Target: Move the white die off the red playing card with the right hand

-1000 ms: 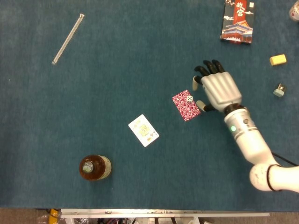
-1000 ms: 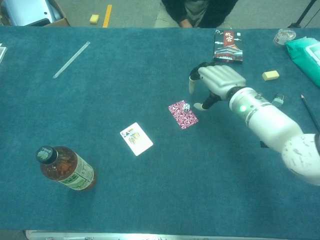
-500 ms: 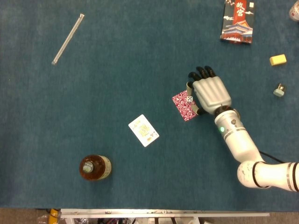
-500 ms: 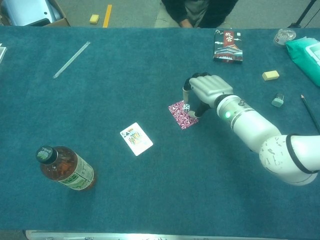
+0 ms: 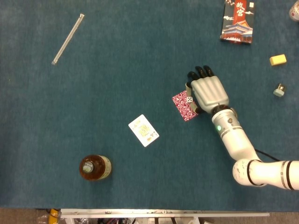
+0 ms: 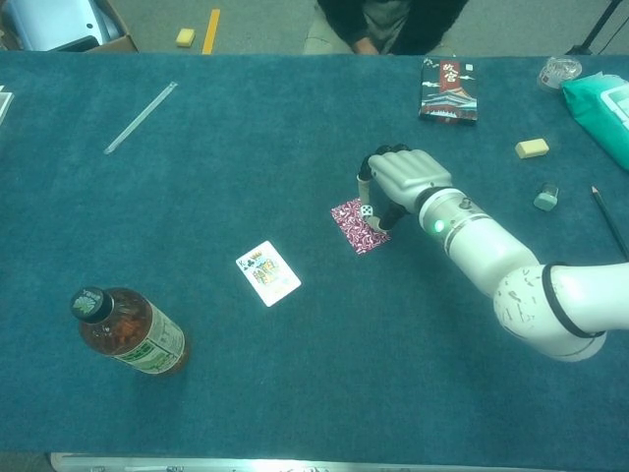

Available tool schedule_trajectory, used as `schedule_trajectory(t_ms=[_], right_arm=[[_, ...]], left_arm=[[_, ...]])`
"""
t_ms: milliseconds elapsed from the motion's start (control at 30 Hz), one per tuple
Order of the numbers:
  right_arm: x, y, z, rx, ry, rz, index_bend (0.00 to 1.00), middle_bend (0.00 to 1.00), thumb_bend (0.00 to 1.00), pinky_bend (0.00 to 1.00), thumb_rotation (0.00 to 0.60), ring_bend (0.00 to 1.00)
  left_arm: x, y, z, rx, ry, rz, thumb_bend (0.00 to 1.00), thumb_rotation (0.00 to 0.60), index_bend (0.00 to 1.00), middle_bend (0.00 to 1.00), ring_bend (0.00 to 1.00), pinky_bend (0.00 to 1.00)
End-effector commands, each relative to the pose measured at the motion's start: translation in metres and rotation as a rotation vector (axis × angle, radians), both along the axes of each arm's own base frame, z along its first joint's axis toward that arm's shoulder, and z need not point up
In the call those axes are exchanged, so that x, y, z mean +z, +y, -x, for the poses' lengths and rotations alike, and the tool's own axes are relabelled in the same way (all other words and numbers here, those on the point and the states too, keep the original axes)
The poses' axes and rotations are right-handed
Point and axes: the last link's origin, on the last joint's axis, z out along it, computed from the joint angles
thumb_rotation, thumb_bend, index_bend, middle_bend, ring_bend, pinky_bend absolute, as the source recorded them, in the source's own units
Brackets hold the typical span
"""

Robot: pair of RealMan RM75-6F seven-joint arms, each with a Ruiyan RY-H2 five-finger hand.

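The red playing card (image 5: pixel 185 106) (image 6: pixel 357 225) lies patterned side up near the table's middle. The white die (image 5: pixel 189 99) (image 6: pixel 366 209) sits on the card's far right corner. My right hand (image 5: pixel 209 91) (image 6: pixel 405 177) hovers palm down just right of the card, its dark fingertips curled down toward the cloth. One finger stands just beyond the die and the thumb just on its near side, with no gap showing on either side. The die still rests on the card. My left hand appears in neither view.
A face-up playing card (image 5: pixel 143 130) lies left of the red one. A tea bottle (image 5: pixel 95 167) stands at the near left. A clear rod (image 5: pixel 68 38) lies far left. A card box (image 5: pixel 238 21), a yellow block (image 5: pixel 278 59) and a small grey item (image 5: pixel 279 90) sit to the right.
My right hand moved left and down from beside the card until its finger and thumb flank the die. The die and card have not shifted.
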Motion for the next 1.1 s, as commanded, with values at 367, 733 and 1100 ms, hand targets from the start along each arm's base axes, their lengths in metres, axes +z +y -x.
schedule_trajectory(t_ms=[367,733,1100], right_arm=[[0.014,0.0,-0.004,0.026,-0.076,0.049,0.55,0.23,0.29,0.0,0.6,0.0],[0.076,0.016,0.016,0.049,-0.146,0.109,0.55,0.23,0.29,0.0,0.6,0.0],[0.095,0.019,-0.003,0.156,-0.368,0.241,0.55,0.23,0.29,0.0,0.6,0.0]], left_arm=[[0.001,-0.002,0.004,0.008,-0.002,-0.005,0.27,0.6,0.28,0.21,0.13,0.09],[-0.002,0.0,0.003,0.002,-0.002,0.007,0.27,0.6,0.28,0.21,0.13,0.09],[-0.002,0.0,-0.003,-0.011,-0.001,0.004,0.27,0.6,0.28,0.21,0.13,0.09]])
